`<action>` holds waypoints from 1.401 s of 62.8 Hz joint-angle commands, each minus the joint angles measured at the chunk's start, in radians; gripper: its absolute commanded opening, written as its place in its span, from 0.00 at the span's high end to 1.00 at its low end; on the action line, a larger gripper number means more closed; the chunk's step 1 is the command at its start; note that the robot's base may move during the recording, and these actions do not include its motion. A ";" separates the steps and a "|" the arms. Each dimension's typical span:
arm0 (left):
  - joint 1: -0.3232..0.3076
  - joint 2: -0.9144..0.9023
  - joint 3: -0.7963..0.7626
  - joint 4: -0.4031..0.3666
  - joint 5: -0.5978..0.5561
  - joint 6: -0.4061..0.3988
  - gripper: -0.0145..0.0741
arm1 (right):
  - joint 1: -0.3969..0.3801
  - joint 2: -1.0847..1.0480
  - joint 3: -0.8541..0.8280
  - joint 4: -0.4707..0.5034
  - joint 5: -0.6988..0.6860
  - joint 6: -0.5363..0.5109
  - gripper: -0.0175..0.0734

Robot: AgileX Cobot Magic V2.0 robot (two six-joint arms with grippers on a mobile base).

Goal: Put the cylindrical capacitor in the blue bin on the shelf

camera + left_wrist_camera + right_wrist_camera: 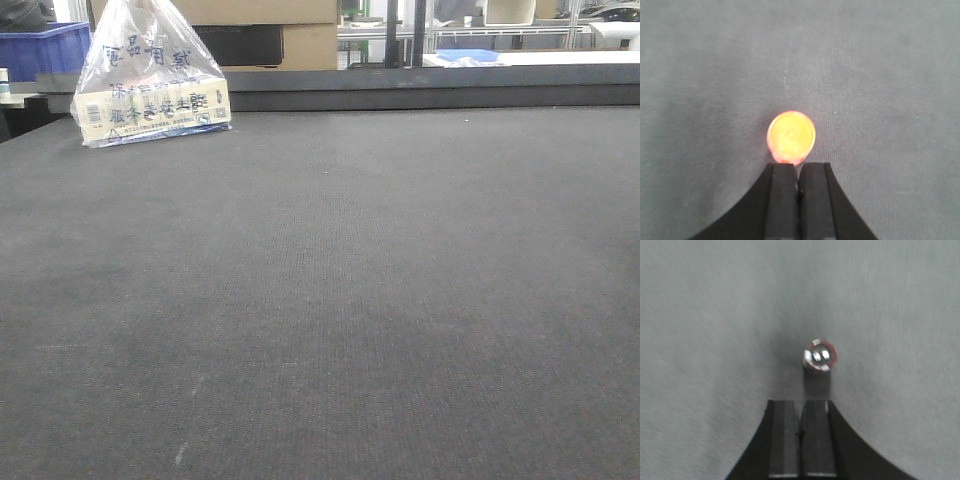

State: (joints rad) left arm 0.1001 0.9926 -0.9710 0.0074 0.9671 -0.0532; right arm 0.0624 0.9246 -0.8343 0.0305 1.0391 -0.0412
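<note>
Trouble could come at the grasp. The right gripper [801, 407] has its jaws pressed together, as the left gripper [799, 169] has, and the cylindrical capacitor [819, 355] sits just beyond the right tips on the surface [700, 315]. Pushed forward unopened, they would knock it rolling.

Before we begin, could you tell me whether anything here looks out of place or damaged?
Nothing stands out. The silver-topped capacitor stands upright just ahead of the right end effector, the orange part ahead of the left end effector; nothing spilled.
</note>
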 commanded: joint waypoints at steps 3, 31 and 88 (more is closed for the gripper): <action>-0.003 0.089 -0.036 -0.013 0.006 -0.003 0.96 | 0.001 0.091 -0.044 -0.030 0.025 -0.005 0.99; -0.003 0.209 -0.042 -0.013 0.003 -0.003 0.96 | 0.001 0.313 -0.048 -0.106 -0.034 0.052 0.97; -0.003 0.208 -0.042 -0.030 0.014 -0.003 0.96 | -0.101 0.521 -0.048 0.029 -0.155 0.013 0.24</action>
State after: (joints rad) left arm 0.1001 1.2032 -1.0034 -0.0118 0.9848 -0.0532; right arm -0.0337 1.4276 -0.8756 0.0481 0.9071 -0.0184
